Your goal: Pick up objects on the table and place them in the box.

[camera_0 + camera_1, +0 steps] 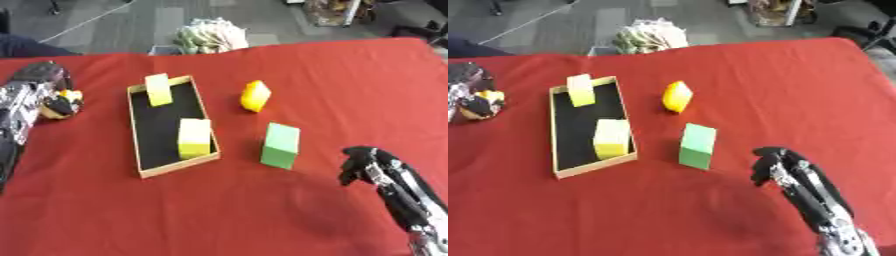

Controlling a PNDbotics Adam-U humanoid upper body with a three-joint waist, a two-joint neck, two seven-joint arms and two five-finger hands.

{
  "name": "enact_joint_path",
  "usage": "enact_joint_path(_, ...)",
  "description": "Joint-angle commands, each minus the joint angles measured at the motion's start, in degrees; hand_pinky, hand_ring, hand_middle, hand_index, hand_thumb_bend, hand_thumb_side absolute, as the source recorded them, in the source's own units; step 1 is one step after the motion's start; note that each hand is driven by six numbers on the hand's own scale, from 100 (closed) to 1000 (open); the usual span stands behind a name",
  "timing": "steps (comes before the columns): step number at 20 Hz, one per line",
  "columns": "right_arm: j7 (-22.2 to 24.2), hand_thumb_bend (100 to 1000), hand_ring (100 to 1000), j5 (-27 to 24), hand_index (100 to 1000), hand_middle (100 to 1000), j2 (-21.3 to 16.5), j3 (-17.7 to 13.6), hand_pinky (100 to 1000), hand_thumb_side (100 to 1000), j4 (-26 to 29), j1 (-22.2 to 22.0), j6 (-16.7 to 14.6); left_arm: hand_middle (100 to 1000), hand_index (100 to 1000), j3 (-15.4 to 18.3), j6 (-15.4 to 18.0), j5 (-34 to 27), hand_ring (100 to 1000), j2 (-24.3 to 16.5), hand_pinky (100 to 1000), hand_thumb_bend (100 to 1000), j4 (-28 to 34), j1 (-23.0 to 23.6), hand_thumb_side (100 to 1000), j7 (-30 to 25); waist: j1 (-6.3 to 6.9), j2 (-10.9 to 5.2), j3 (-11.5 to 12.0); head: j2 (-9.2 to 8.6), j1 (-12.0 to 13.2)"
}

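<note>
A shallow cardboard box (178, 168) with a black floor lies left of centre on the red table. Two pale yellow blocks are inside it, one at the far end (158, 90) and one at the near end (194, 137). A rounded yellow object (255, 96) sits on the cloth right of the box. A green block (281, 146) stands nearer, beside the box's near right corner. My right hand (360, 166) hovers to the right of the green block with fingers curled and nothing in them. At the left edge my left hand (39, 80) is curled on a small yellow-orange thing (61, 103).
The red cloth (350, 85) stretches bare to the right and along the near side. A white and green bundle (210, 35) lies on the floor just past the table's far edge. A dark sleeve (26, 47) shows at the far left corner.
</note>
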State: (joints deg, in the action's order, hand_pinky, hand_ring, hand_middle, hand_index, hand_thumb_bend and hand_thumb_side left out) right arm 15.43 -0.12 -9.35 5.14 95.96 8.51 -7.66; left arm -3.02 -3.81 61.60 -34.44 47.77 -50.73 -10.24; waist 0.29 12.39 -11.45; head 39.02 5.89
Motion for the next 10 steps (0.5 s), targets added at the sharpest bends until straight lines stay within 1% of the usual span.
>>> enact_joint_path(1, -0.28, 100, 529, 0.27, 731, 524, -1.04, -0.45, 494, 663, 0.54, 0.25, 0.00, 358, 534, -1.76, 1.36, -3.37, 396, -2.54, 515, 175, 6.12, -2.23, 139, 1.04, 0.76, -1.22, 0.05, -0.06, -0.19)
enact_joint_path(3, -0.28, 100, 529, 0.29, 731, 524, -1.04, -0.44, 494, 663, 0.53, 0.22, 0.01, 359, 535, -3.27, 2.21, -5.44, 397, -2.14, 516, 171, 9.13, -2.94, 139, 0.25, 0.82, -1.29, 0.00, -0.01, -0.26)
enact_joint_path(6, -0.28, 100, 529, 0.30, 731, 524, -1.04, -0.44, 494, 663, 0.54, 0.21, 0.02, 359, 535, -3.98, 1.93, -6.81, 397, -2.17, 516, 171, 10.83, -3.07, 139, -0.65, 0.84, -1.31, -0.01, 0.01, -0.29)
enact_joint_path(7, -0.26, 100, 529, 0.29, 731, 524, -1.02, -0.41, 495, 662, 0.54, 0.22, 0.02, 371, 547, -4.08, 1.85, -6.99, 409, -2.16, 526, 160, 11.09, -3.10, 147, -0.82, 0.83, -1.33, -0.05, 0.00, -0.22)
enact_joint_path(8, 0.01, 100, 529, 0.23, 731, 524, -0.84, -0.04, 495, 663, 0.55, 0.37, 0.02, 374, 550, -4.78, 2.19, -7.48, 411, -1.51, 528, 165, 11.86, -3.75, 149, -1.30, 0.78, -1.37, -0.70, -0.09, 0.43)
enact_joint_path(10, 0.34, 100, 529, 0.15, 731, 525, -0.70, 0.22, 495, 665, 0.53, 0.51, 0.08, 379, 555, -7.33, 3.70, -9.08, 415, 1.01, 532, 174, 14.47, -4.95, 153, -2.91, 0.91, -1.37, -1.50, -0.17, 0.78)
